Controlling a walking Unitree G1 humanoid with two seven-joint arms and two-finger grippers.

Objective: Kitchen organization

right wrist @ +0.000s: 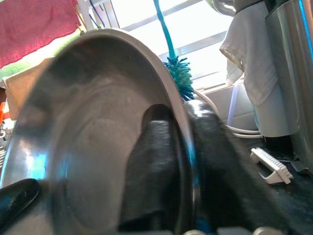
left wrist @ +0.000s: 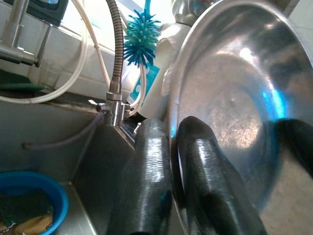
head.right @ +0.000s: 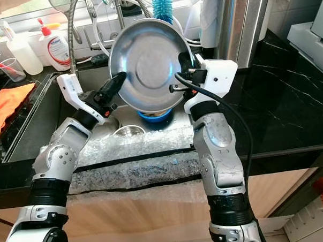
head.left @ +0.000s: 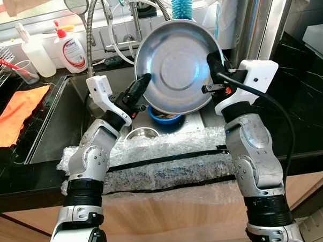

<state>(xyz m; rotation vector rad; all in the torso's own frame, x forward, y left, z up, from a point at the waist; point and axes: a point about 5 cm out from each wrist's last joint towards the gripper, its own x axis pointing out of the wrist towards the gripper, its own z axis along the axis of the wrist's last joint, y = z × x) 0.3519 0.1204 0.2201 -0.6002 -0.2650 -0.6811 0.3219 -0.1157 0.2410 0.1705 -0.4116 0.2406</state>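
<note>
Steel bowl point(head.left: 178, 66), wide and shiny, hangs tilted above the sink point(head.left: 70, 125), over a blue bowl point(head.left: 164, 116). Both grippers pinch its rim: left gripper point(head.left: 140, 84) on one edge, right gripper point(head.left: 215, 65) opposite, fingers point(right wrist: 151, 166) clamped either side of the metal. It looks rigid, light, and probably slippery, so the rim seems the sensible hold.

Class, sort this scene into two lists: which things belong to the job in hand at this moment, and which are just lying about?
In the job:
steel plate, held tilted above the sink
left gripper, jaws clamped on its rim
right gripper, jaws clamped on the opposite rim

Lying about:
blue bowl
orange cloth
soap bottle
teal brush
bubble wrap
</note>
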